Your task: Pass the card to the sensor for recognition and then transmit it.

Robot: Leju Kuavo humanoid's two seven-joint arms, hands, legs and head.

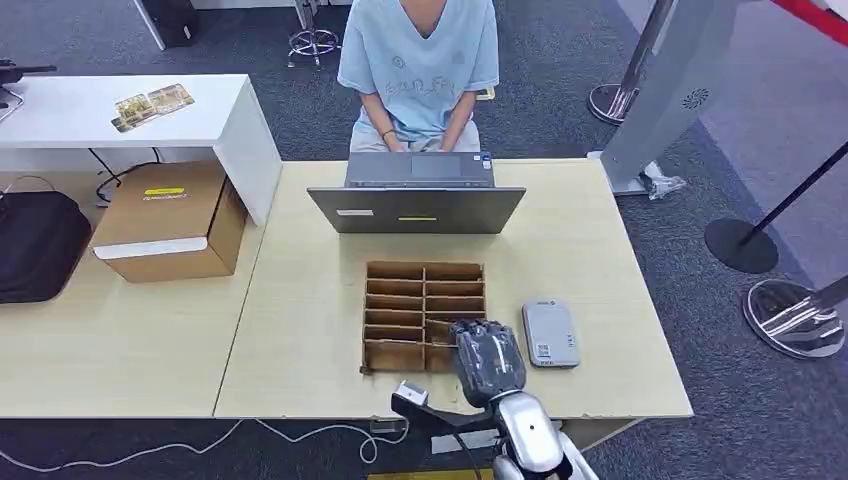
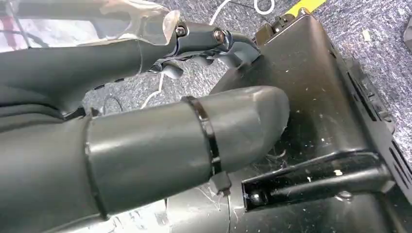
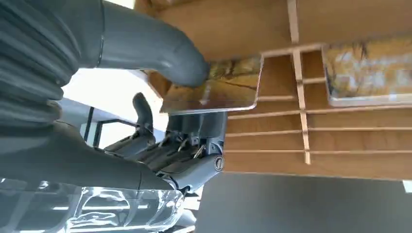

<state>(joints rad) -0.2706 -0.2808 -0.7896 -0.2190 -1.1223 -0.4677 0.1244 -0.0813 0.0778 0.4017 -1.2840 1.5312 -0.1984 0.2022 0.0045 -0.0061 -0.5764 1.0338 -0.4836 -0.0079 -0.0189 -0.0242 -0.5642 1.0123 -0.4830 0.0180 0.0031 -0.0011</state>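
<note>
Over the compartmented brown cardboard tray (image 1: 423, 314), the right hand (image 3: 145, 121) pinches a glossy yellow-brown card (image 3: 214, 90) between thumb and fingers (image 3: 194, 141); left hand's (image 2: 145, 141) grip unclear

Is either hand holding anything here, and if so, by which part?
The right hand pinches a card at one end, over the wooden organizer. The left hand holds nothing visible.

Even, bright overhead light gives the head view soft, faint shadows and sharp detail, while the right wrist view blows out to white glare beside the thumb (image 3: 160, 48), and both wrist views blur up close.
</note>
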